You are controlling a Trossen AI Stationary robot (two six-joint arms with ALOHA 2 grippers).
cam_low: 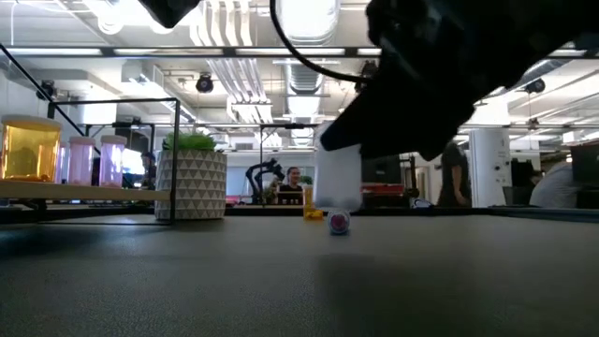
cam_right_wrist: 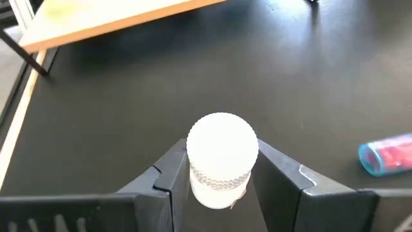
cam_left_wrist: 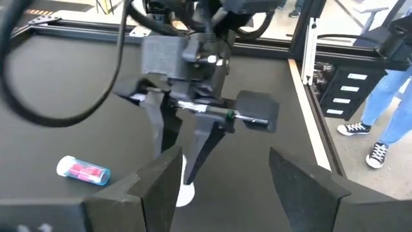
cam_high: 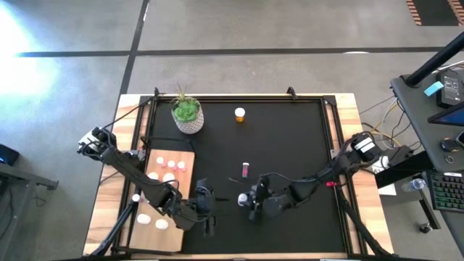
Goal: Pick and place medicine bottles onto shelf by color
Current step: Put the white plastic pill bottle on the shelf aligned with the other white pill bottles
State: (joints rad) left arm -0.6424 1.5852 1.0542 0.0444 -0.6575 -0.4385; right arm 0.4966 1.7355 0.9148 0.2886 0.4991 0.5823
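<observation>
One white bottle (cam_right_wrist: 222,161), right jaws clamped

Grey concrete floor (cam_high: 254,29) surrounds the table; ceiling lights (cam_low: 304,14) glow.

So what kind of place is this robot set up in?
Most likely a robotics lab or open workshop: exposed ceiling ducts and strip lights run overhead, a bare concrete floor surrounds the table, and a desk with a keyboard and cables stands beside it.
</observation>
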